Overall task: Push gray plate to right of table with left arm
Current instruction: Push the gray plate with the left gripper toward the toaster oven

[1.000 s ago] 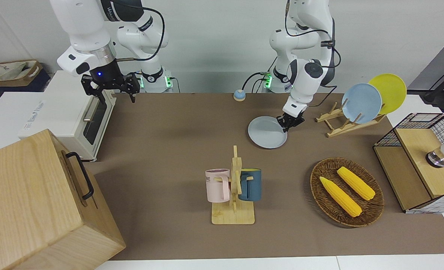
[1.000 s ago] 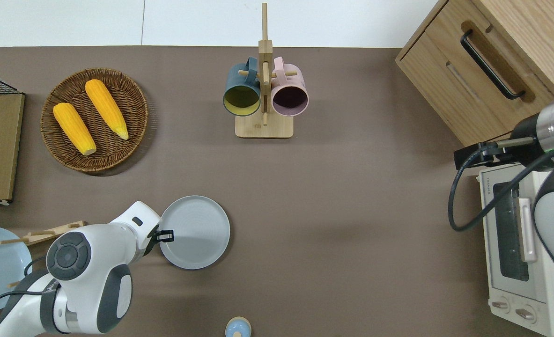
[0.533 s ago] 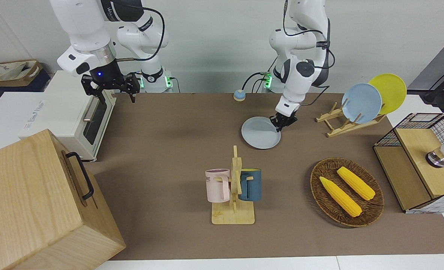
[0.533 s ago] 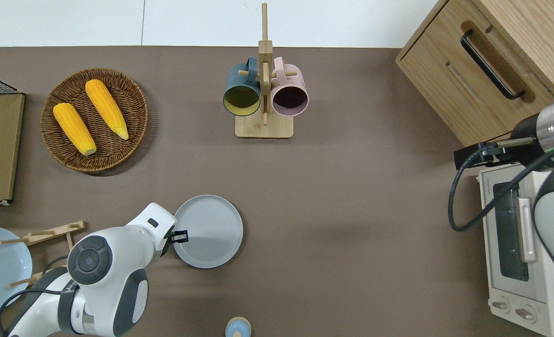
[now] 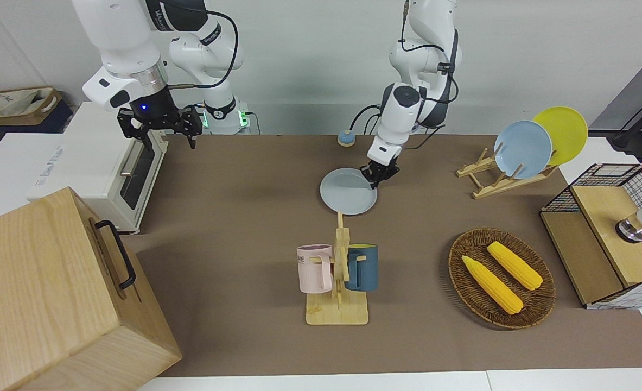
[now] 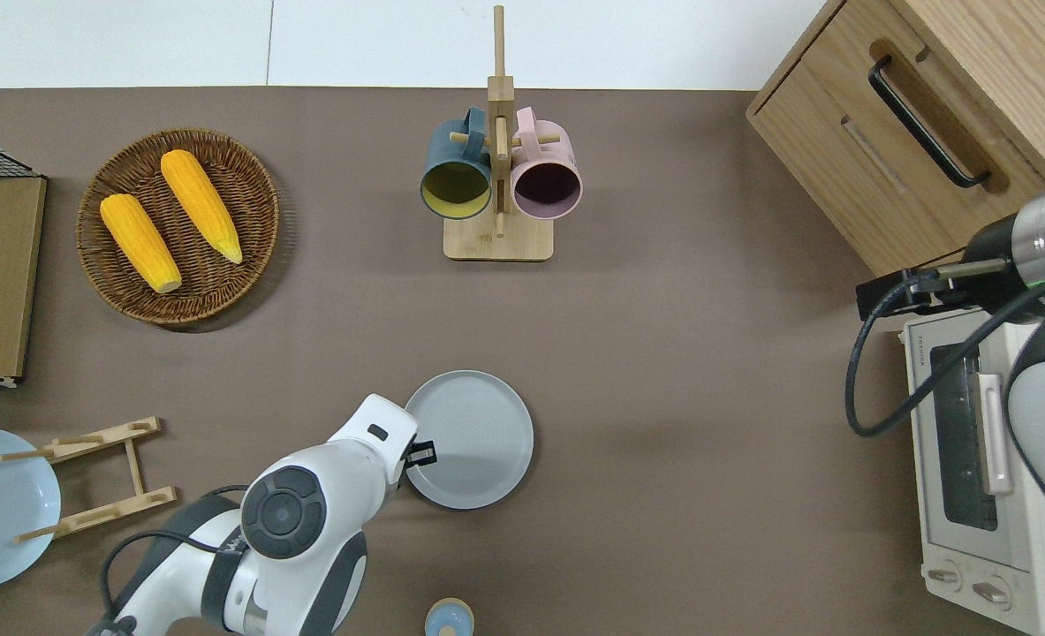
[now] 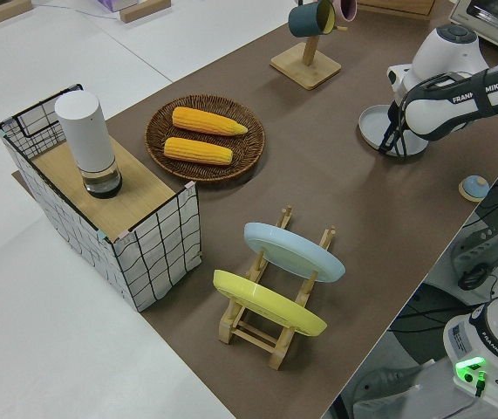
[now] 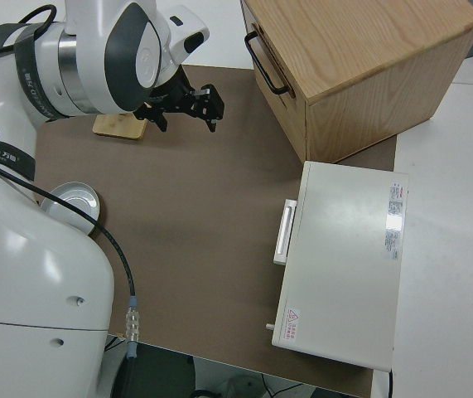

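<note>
- Front view: your plate (image 5: 348, 191) lies flat on the table (image 5: 245, 179) just above the frame's centre, nearer to the robots than the mug stand (image 5: 338, 282). The left gripper (image 5: 376, 174) comes down from the top of the frame and touches the plate's rim at its upper right edge. You cannot tell from here whether its fingers are apart or together. The right gripper (image 5: 160, 126) hangs at the upper left, parked, its jaws spread apart.
- Overhead view: you see the plate (image 6: 473, 433) low in the frame, a little left of centre, with the left gripper (image 6: 420, 454) at the rim's lower left edge and the white arm (image 6: 310, 503) running off toward the bottom. The basket (image 6: 182, 291) with two corn cobs (image 6: 169, 219) sits at the upper left, the plate rack (image 6: 59, 451) at the lower left, the toaster oven (image 6: 981, 450) at the right edge, the wooden cabinet (image 6: 928, 115) in the upper right corner.
- Left side view: you find the plate (image 7: 375, 127) at the upper right, the left gripper (image 7: 394, 145) touching its rim; the rack (image 7: 266, 323) holding a blue plate (image 7: 292, 250) and a yellow plate (image 7: 266, 301) stands low in the middle.
- Right side view: part of the plate (image 8: 74, 201) shows at the left edge past the right arm's body, and the right gripper (image 8: 185, 106) hangs near the top with its jaws wide apart.
</note>
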You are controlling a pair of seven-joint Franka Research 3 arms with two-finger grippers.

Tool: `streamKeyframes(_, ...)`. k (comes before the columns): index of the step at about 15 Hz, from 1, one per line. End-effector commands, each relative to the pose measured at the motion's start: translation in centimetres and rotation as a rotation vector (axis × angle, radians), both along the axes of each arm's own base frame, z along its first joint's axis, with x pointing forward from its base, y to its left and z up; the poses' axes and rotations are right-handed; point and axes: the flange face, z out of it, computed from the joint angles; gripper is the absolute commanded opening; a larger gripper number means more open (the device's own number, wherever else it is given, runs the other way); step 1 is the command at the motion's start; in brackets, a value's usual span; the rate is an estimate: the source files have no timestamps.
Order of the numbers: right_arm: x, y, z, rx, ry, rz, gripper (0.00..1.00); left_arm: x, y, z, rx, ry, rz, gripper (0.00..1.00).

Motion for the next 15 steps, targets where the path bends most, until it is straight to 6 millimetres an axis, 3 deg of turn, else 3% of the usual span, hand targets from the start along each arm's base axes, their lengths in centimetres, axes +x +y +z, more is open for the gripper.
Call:
streamKeyframes(1,-0.3,0.0,0.3,0.006,0.004,-0.004,0.983,-0.1,-4.8,-0.9,-0.003,0.006,0.031,0.00)
streamKeyframes(5,-0.3,0.0,0.3,0.006,0.004,-0.006,0.983,-0.7,-10.3,-1.0,-0.002,-0.005,0.076,0.00)
streamKeyframes(7,-0.3,0.0,0.4,0.006,0.002,-0.004,0.983,-1.3,-14.5,-0.7,-0.030,-0.004,0.100,0.00)
streamKeyframes(11,-0.3,0.0,0.3,0.006,0.004,-0.004,0.983,-2.0,-18.9,0.1,-0.060,-0.009,0.112,0.00)
streamKeyframes(15,-0.3,0.0,0.3,0.006,0.004,-0.004,0.983,-2.3,-21.1,-0.1,-0.066,-0.016,0.114,0.00)
